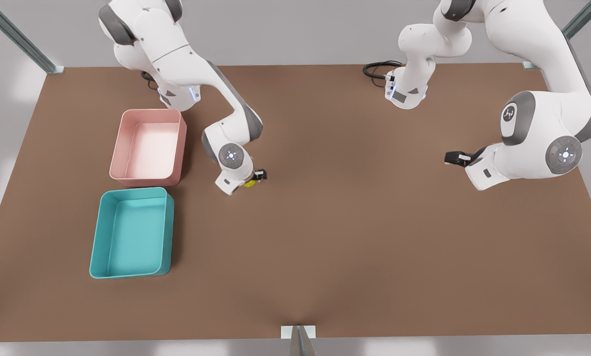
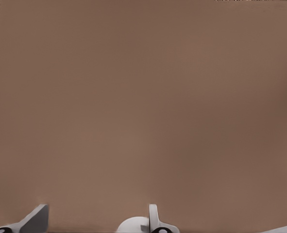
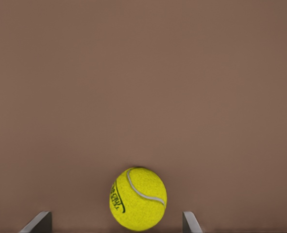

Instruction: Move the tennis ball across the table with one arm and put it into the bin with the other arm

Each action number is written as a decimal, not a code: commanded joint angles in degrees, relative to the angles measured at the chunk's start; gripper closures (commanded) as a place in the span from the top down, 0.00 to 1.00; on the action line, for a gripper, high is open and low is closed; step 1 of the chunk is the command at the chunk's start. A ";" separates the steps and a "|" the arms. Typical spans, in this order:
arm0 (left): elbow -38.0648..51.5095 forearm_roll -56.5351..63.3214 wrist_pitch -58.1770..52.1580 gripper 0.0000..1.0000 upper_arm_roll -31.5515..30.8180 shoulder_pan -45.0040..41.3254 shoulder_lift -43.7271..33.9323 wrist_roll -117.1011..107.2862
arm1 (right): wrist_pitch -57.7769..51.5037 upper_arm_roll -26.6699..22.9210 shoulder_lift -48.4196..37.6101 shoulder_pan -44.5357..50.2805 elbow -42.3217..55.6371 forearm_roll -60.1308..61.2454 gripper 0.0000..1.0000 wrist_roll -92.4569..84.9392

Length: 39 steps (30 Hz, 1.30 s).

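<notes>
**Tennis ball between spread fingers, bins alongside**

Tennis ball (image 3: 138,199): yellow-green, pale curved seam and dark lettering, resting on the table (image 1: 344,237). It lies midway between the two fingertips of the right gripper (image 3: 116,223), clear brown surface showing on each side, so the jaws stand wide apart and grip nothing. In the front view the ball (image 1: 250,183) peeks out beneath that gripper (image 1: 255,179), low over the tabletop.

Pink tray (image 1: 148,147): just beyond the right gripper, toward the front view's left.

Bin (image 1: 131,233): teal, low-walled, rounded corners, just beside the pink tray on its near side.

Left gripper (image 1: 452,158): well apart from the ball, at the front view's right, waiting above bare table; its wrist view shows two fingertips (image 2: 36,217) parted, nothing between them.

Table: matte brown, plain, rectangular.

Room: pale grey walls; metal frame struts (image 1: 23,42) at the far corners; a black cable (image 1: 377,69) coiled at one arm base.
</notes>
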 commanded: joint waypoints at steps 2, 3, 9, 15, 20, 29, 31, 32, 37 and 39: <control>0.02 0.07 -0.76 1.00 0.00 -0.04 -0.04 -20.04 | 12.76 -0.01 -1.17 1.39 -4.23 0.19 1.00 19.23; -0.06 0.07 -0.76 1.00 0.00 -0.04 0.04 -20.04 | 14.34 -0.01 -1.35 1.92 -5.63 0.19 1.00 19.23; -0.06 0.07 -1.02 1.00 0.00 -0.04 0.04 -20.04 | 15.31 -0.01 -2.32 2.36 -11.08 -0.51 1.00 18.35; -0.06 0.07 -1.20 1.00 0.00 -0.04 0.04 -20.04 | 17.15 -0.09 0.85 2.27 -10.56 -0.69 1.00 18.26; -0.06 0.07 -1.20 1.00 -0.18 -0.31 0.04 -20.04 | 18.03 -0.09 2.52 2.18 -10.38 -0.69 1.00 18.26; 0.20 0.25 -5.33 1.00 -1.41 -0.31 -0.04 -20.13 | 19.35 -0.01 5.77 3.15 -10.21 -0.78 1.00 18.17; 0.20 0.16 -5.15 1.00 -1.41 -0.13 -0.04 -20.13 | 19.44 -0.01 6.03 3.32 -10.56 -0.78 1.00 18.17; 0.11 0.25 -4.98 1.00 -1.41 -0.13 -0.04 -20.13 | 19.44 -0.01 5.94 3.50 -10.73 -0.78 1.00 18.17; 0.11 0.07 -4.89 1.00 -1.41 -0.04 -0.13 -20.13 | 19.35 -0.01 6.03 3.41 -11.26 -0.78 1.00 18.17; 0.11 0.07 -4.98 1.00 -1.41 -0.04 -0.13 -20.13 | 19.35 -0.01 6.12 3.50 -11.26 -0.78 1.00 18.17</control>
